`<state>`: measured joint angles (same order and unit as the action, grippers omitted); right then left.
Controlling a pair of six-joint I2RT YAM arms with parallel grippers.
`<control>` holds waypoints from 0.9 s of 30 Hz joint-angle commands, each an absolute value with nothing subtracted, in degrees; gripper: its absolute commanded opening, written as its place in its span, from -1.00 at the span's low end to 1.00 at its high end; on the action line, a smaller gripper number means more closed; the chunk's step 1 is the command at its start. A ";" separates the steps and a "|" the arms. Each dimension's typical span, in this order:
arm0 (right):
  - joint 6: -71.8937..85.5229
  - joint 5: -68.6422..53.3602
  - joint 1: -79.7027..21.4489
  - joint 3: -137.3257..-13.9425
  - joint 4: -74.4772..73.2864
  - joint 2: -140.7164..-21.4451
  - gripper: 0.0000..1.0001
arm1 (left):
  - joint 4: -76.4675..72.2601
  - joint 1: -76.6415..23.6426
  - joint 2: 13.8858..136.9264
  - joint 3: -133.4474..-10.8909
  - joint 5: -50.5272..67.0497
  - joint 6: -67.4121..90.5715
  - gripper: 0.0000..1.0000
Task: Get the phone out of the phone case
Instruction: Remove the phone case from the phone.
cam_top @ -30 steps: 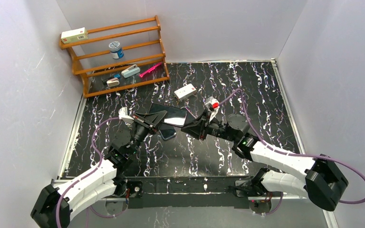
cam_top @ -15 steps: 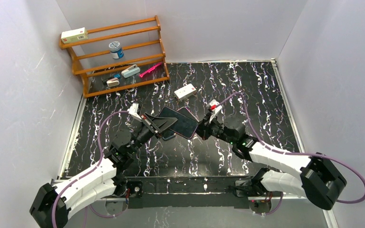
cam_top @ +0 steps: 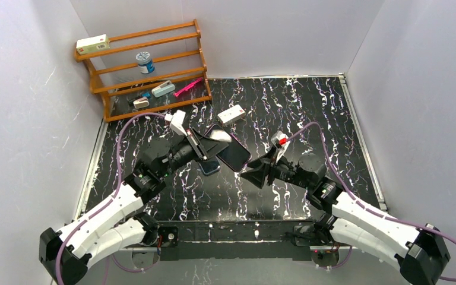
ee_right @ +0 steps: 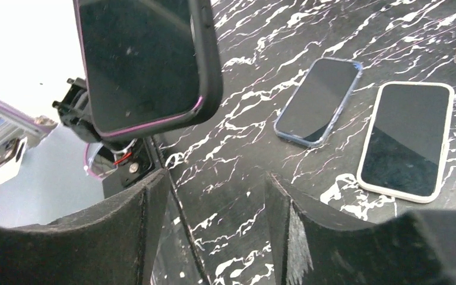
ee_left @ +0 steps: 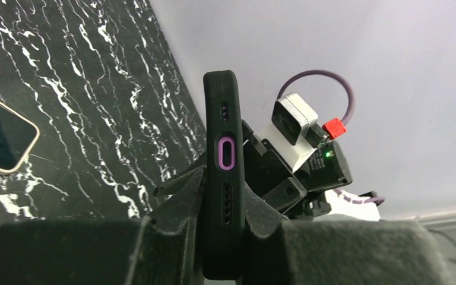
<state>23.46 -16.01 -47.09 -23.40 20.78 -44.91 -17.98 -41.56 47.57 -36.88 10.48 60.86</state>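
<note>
Phone case (ee_left: 224, 119), black with purple port trim, is held edge-on above the table (cam_top: 309, 113), clamped between the fingers of the left tool (ee_left: 224, 202). The phone (ee_right: 136, 59) is seen seated in it, screen facing the right wrist camera. Compared with half a second ago, the right tool (ee_right: 214, 202) has been drawn back from the far end of the case and is now well apart from it, fingers spread with nothing between them. The cased phone has been carried slightly toward the right. No separation is noted, so the extraction is judged not yet done, and a fresh grip by the right tool is probably needed. A blue-cased phone (ee_right: 317, 101) and a white-cased phone (ee_right: 407, 139) lie flat, side by side, on the black, white-veined table. A wooden rack (cam_top: 148, 65) with small items stands at the far left corner, with a white box (cam_top: 231, 113) near it. The table is enclosed by plain pale walls (cam_top: 273, 35).
</note>
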 commanded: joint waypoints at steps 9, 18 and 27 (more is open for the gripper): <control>15.96 -31.86 -46.97 -27.81 12.83 -42.50 0.42 | -0.34 -34.81 56.05 -53.59 35.91 40.63 -1.00; 10.19 -37.71 -47.02 -32.42 9.86 -44.65 0.35 | -4.92 -30.78 58.27 -53.33 50.09 41.92 -1.00; 8.98 -44.05 -47.00 -35.95 9.79 -49.41 0.22 | -6.03 -30.76 56.23 -52.03 55.38 39.39 -1.00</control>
<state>10.68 -39.03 -47.09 -32.60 9.08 -47.97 -1.52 -31.07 59.16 -50.76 49.36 40.40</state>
